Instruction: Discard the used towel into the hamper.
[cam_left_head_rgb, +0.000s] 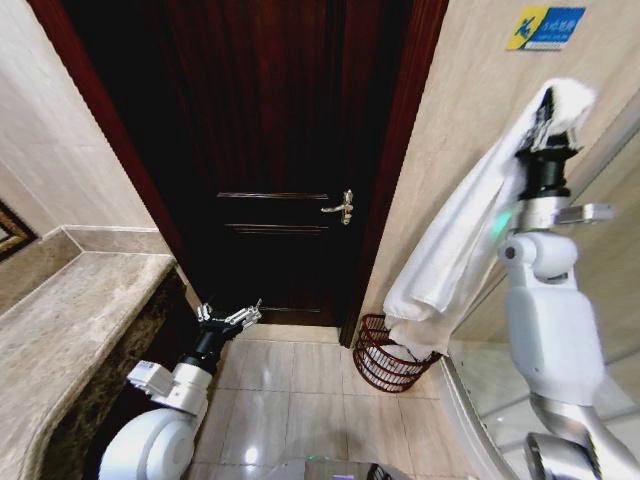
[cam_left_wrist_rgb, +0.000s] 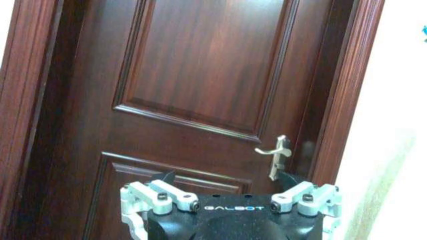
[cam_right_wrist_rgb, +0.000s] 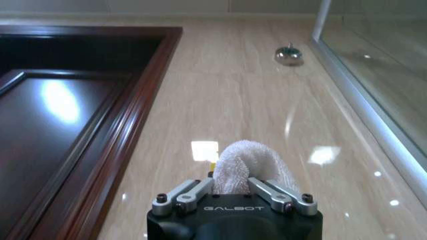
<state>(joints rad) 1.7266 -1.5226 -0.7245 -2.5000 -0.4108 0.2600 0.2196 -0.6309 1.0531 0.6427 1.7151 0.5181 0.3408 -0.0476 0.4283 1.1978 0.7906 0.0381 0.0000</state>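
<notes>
Up high, right gripper (cam_left_head_rgb: 552, 118), jaws clenched on white terry towel (cam_left_head_rgb: 455, 250), tail draped over reddish-brown wire hamper (cam_left_head_rgb: 385, 360) for release; left gripper (cam_left_head_rgb: 230, 317) low beside worktop (cam_left_head_rgb: 70, 320), jaws released, idle.

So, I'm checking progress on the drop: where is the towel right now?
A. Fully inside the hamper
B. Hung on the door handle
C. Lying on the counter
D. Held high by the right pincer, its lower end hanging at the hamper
D: the right pincer grips the towel up high, and its lower end hangs at the hamper rim.
</notes>
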